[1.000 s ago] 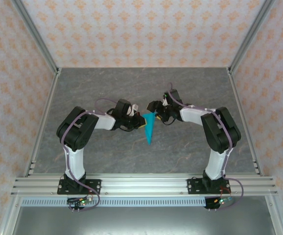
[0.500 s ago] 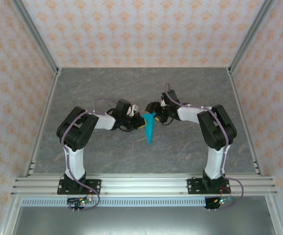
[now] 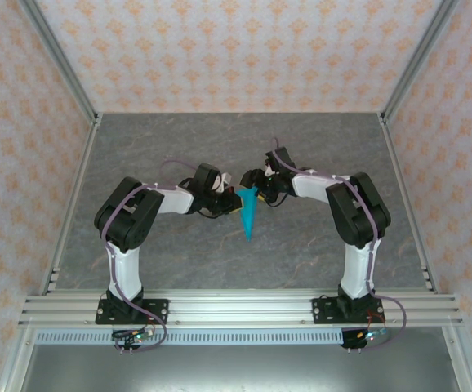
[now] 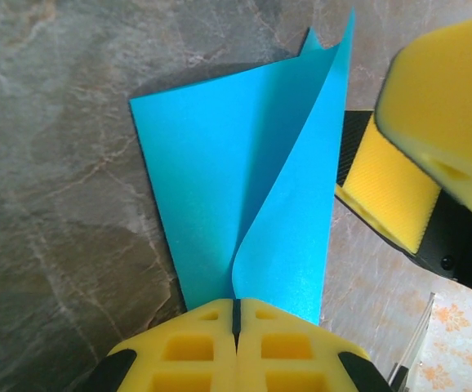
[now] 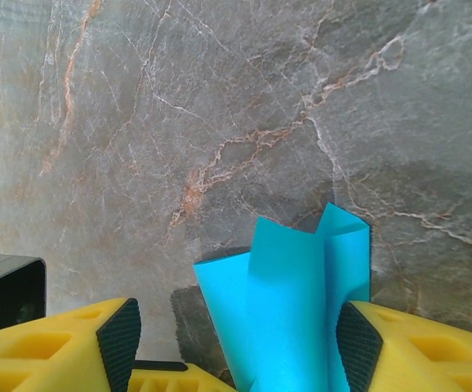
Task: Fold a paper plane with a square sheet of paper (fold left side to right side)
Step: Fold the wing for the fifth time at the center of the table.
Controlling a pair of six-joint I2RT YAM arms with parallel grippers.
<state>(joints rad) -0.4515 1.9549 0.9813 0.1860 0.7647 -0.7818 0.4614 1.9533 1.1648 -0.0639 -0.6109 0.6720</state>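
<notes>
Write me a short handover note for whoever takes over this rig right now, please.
Left gripper: shut on the plane.
Right gripper: open, fingers either side of the plane's wide end.
Plane: middle of the table, tip toward the near edge.
Done: sheet folded to a narrow dart.
Left: one flap stands curled up; it likely needs pressing flat, then release.

Grey marbled tabletop (image 3: 236, 139), orange-patterned walls (image 3: 236, 49), aluminium rail (image 3: 236, 309) at near edge
</notes>
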